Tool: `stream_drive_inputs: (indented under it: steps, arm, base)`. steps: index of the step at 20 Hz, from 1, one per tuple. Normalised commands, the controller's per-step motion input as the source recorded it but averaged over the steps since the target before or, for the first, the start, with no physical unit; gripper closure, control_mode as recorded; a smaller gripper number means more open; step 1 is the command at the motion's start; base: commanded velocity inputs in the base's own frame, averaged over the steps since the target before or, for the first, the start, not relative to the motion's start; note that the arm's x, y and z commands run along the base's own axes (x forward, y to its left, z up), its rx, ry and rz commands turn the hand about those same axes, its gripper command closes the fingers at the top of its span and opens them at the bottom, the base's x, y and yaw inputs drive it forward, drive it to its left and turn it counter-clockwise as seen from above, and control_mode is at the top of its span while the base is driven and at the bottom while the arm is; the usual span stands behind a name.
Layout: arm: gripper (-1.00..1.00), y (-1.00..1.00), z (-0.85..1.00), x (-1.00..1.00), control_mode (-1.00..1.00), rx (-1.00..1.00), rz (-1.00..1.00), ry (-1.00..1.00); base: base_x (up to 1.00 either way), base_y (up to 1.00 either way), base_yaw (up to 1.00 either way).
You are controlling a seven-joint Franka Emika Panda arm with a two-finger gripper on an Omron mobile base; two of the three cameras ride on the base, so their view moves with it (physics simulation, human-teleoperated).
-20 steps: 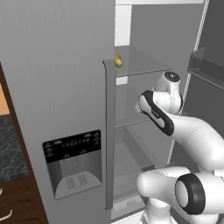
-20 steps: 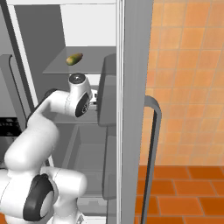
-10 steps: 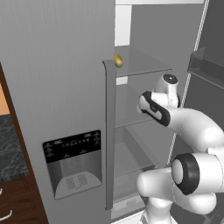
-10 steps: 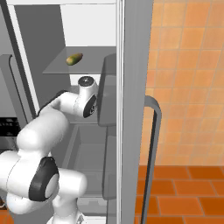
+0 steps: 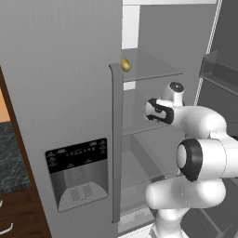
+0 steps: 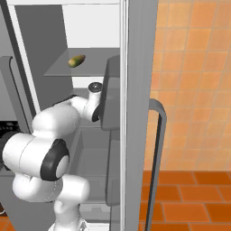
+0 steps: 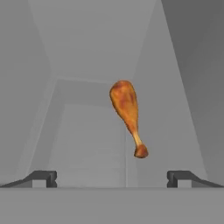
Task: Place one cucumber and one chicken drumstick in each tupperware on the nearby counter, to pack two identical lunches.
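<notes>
Writing: none readable; the dispenser panel (image 5: 78, 158) on the closed fridge door (image 5: 56, 93) carries small pale marks too fine to make out.
Gripper: the gripper (image 7: 111, 177) is released, its two dark tips wide apart at the bottom of the hand view, with nothing between them.
Chicken drumstick: the chicken drumstick (image 7: 127, 114) lies on a grey fridge shelf ahead of the open tips, thick end farther away, bone end nearer.
Cucumber: a small yellow-green cucumber (image 6: 76, 60) lies on the upper glass shelf (image 5: 153, 69), above the arm's wrist.
Arm: the white arm (image 5: 200, 135) reaches into the open fridge at the middle shelf.
In the way: the open door's bin (image 6: 112, 94) hides the hand in the right base view.
Around: black counter (image 5: 11, 158) at far left; orange tiled wall (image 6: 194, 81) at right.
</notes>
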Motion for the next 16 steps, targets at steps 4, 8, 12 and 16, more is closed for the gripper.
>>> stream_drive_inputs:
  steps: [4,8,12,16]
  arm:
    - [-1.0,0.0,-0.23,0.41,-1.0,0.0,0.01,0.0]
    - [-1.0,0.0,-0.22,0.4,-1.0,0.0,0.03,0.03]
    - [-1.0,0.0,-0.2,0.42,-1.0,0.0,0.03,0.06]
    - [-1.0,-0.03,-0.11,0.43,-1.0,0.0,0.02,0.05]
  base:
    - [0.0,0.0,0.0]
    - [0.0,0.0,0.0]
    - [0.0,0.0,0.0]
    - [0.0,0.0,0.0]
